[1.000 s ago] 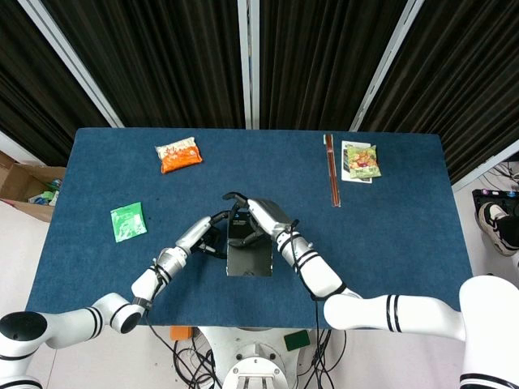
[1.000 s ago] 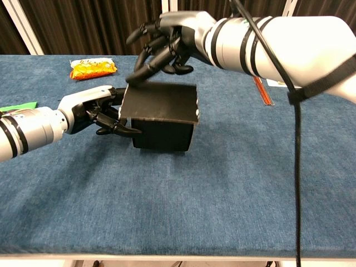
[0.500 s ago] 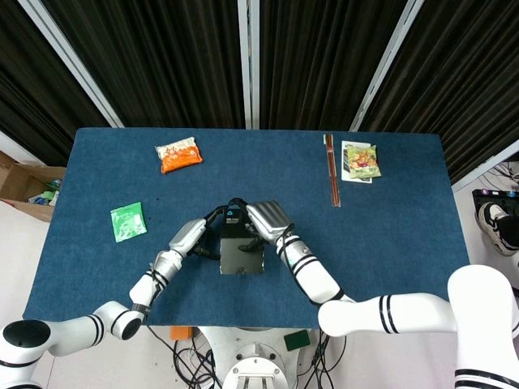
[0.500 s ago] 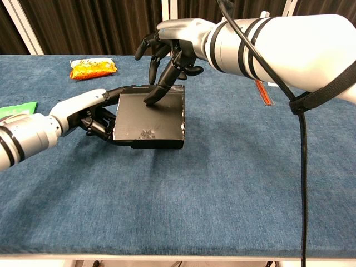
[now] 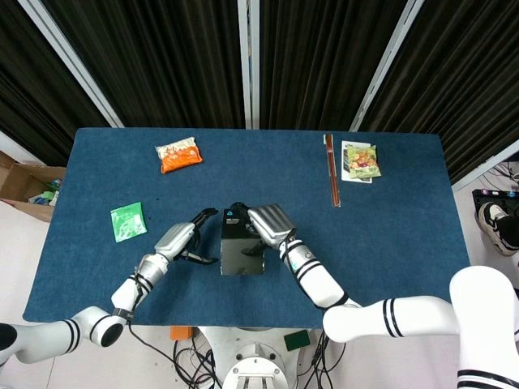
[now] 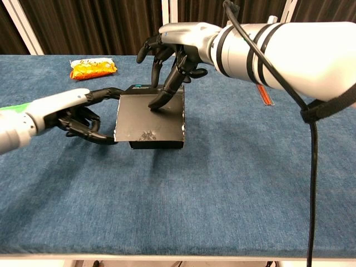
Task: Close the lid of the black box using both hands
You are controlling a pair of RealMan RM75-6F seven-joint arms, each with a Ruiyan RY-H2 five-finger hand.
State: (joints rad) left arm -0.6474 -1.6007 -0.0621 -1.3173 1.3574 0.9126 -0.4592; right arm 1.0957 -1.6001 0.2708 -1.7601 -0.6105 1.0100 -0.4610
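Note:
The black box [image 5: 242, 251] [image 6: 151, 119] sits near the table's front middle with its lid lying flat on top. My right hand [image 5: 268, 225] [image 6: 179, 47] reaches over it from the right, fingers spread, and its fingertips [image 6: 158, 100] press on the rear part of the lid. My left hand [image 5: 182, 240] [image 6: 77, 114] is just left of the box with nothing in it. Its fingers are apart and curved toward the box's left side; whether they touch it I cannot tell.
An orange snack bag [image 5: 178, 154] [image 6: 93, 68] lies at the far left and a green packet [image 5: 128, 221] at the left. Red chopsticks [image 5: 331, 168] [image 6: 262, 90] and a printed packet [image 5: 360, 160] lie at the far right. A cardboard carton [image 5: 28, 188] stands off the table's left edge.
The lid has come down from a raised tilt to flat under my right fingertips. My left hand has drawn back leftward from the box's side.

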